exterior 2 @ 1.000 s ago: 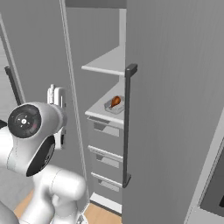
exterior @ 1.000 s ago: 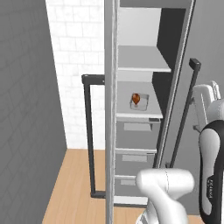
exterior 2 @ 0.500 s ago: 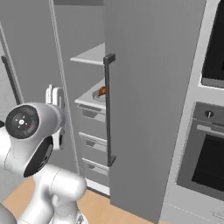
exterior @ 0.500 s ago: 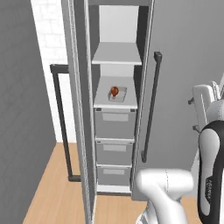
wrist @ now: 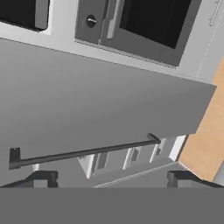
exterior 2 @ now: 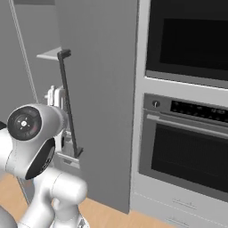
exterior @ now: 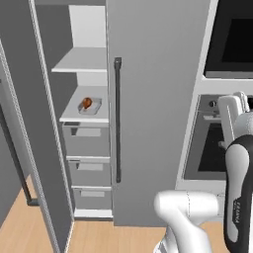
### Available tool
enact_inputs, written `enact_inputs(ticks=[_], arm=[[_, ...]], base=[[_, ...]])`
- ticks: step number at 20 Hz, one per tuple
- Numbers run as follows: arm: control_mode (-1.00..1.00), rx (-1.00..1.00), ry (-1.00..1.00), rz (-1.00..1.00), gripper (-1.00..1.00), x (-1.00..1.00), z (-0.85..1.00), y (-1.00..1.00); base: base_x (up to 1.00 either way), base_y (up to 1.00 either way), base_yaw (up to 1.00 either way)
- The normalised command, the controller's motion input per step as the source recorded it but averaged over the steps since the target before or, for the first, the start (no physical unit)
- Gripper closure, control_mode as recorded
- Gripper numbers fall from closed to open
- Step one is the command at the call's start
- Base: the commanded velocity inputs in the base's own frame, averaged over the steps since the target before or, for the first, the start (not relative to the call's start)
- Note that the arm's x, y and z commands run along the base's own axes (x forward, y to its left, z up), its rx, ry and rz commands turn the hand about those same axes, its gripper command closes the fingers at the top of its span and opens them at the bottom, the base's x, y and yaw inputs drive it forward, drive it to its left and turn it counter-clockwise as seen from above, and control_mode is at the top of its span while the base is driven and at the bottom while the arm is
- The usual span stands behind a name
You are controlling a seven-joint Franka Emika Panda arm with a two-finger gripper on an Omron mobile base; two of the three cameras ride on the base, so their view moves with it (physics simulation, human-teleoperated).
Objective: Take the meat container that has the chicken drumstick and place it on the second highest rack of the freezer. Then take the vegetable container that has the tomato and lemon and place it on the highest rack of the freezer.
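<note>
Beside the freezer, closed grey door, wall oven, gripper spread

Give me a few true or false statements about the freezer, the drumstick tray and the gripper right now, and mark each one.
1. The meat container sits on the lower of the freezer's two shelves. True.
2. The chicken drumstick lies in that container. True.
3. The highest rack holds a tray with a tomato and a lemon. False: nothing shows on the visible part of it.
4. The gripper is shut on the dark door handle. False: its jaws stand wide open, holding nothing.
5. An oven stands beside the freezer cabinet. True.
</note>
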Motion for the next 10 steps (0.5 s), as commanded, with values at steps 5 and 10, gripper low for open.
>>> enact_inputs(ticks=[5, 10], arm=[[1.0, 0.0, 0.0, 0.0, -1.0, 0.0, 0.0, 0.0], [1.0, 0.0, 0.0, 0.0, -1.0, 0.0, 0.0, 0.0]], base=[[0.04, -0.74, -0.13], [0.07, -0.99, -0.11]])
